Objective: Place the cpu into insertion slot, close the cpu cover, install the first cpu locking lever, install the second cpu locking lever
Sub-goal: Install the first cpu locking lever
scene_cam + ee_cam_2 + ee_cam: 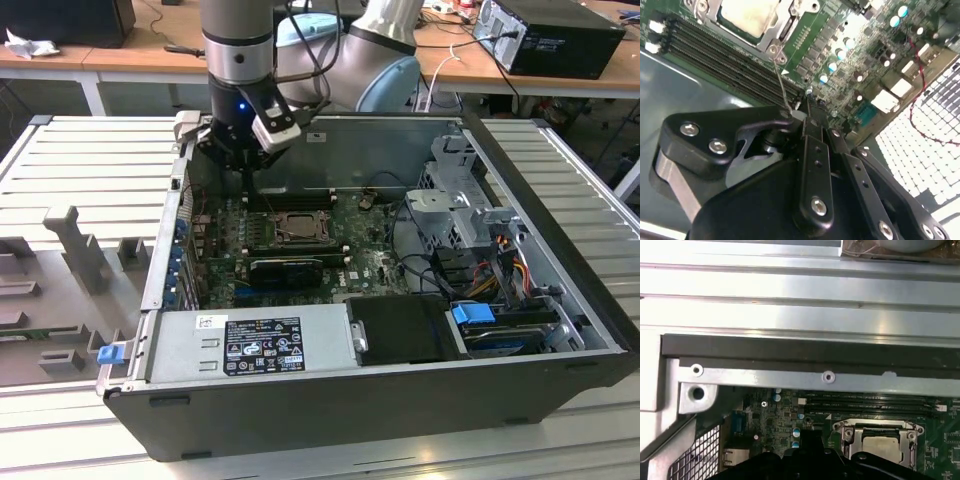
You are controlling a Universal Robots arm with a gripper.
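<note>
The small square cpu [747, 15], with its pale silvery metal face, lies seated in the black-framed insertion slot [290, 228] on the green motherboard. The grey metal cpu cover [875, 425] appears to lie flat around it, framing its face.

The black hand [805, 107] hangs just beside the socket's corner with its fingers drawn together. The free end of a thin wire locking lever [781, 82] meets the fingertips. I cannot tell whether it is pinched or merely pressed against.

I judge the chip light, rigid and slick-faced, with a delicate underside, so it is best gripped by opposite edges. The lever looks springy and narrow, so it could easily slip off a fingertip.

Room is tight. The long black memory slots [715, 55] run right alongside the socket. The grey steel wall of the computer case [330, 130] stands close behind the hand, and its top rim [825, 376] runs nearby. The case is open overhead.
</note>
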